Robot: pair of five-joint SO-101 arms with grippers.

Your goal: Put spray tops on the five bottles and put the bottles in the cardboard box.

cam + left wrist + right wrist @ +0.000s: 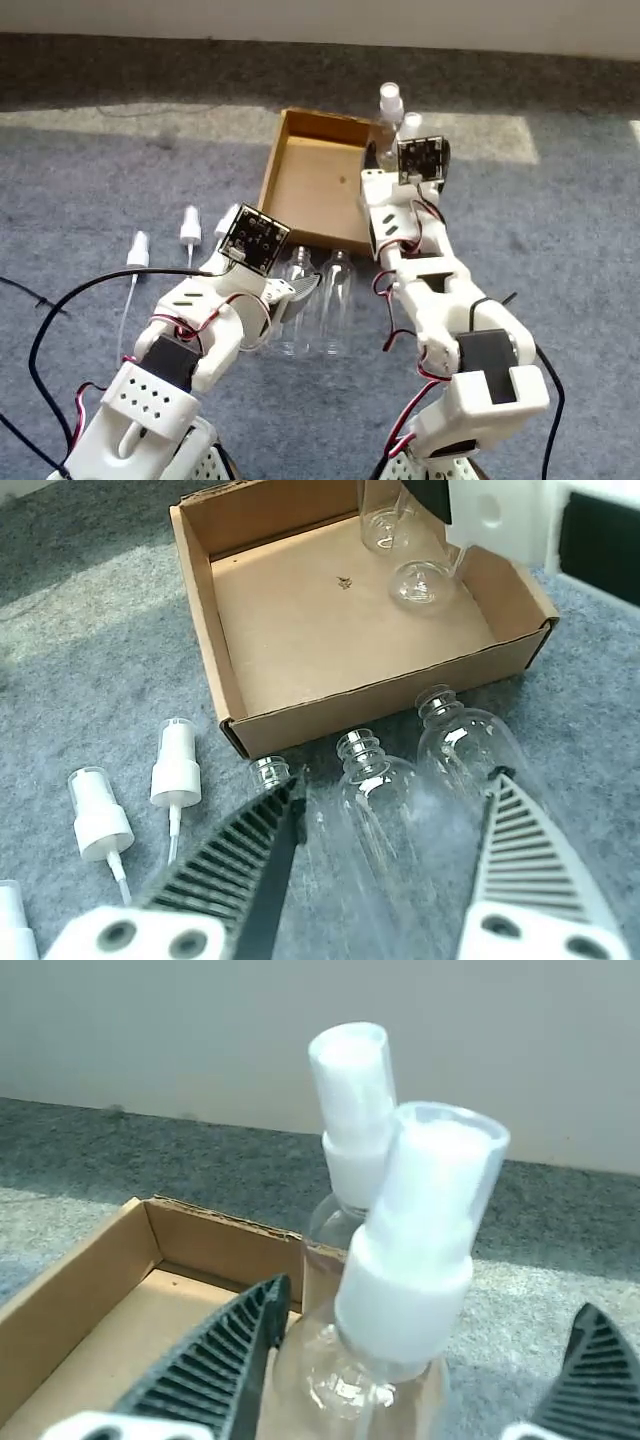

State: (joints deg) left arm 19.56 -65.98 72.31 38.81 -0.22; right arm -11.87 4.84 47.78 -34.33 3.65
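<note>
2 capped bottles in the box, 3 bare ones on the bench, both grippers open

The right gripper (432, 1305) stands open, jaws either side of the nearer capped bottle (415, 1230), which stands in a far corner of the cardboard box (90, 1290) just beside the other capped bottle (352, 1100); to my eye a careless pull-back could snag that top and tip both over; the left gripper (398, 780) hangs open astride the middle bottle (362, 752) of 3 uncapped ones lying side by side on the bench (80, 630) just outside the box wall; closing there could nudge one neighbour (270, 772) or the other (465, 730), and round, slick plastic may roll or slip free; the loose spray tops (175, 765) lie near.
</note>
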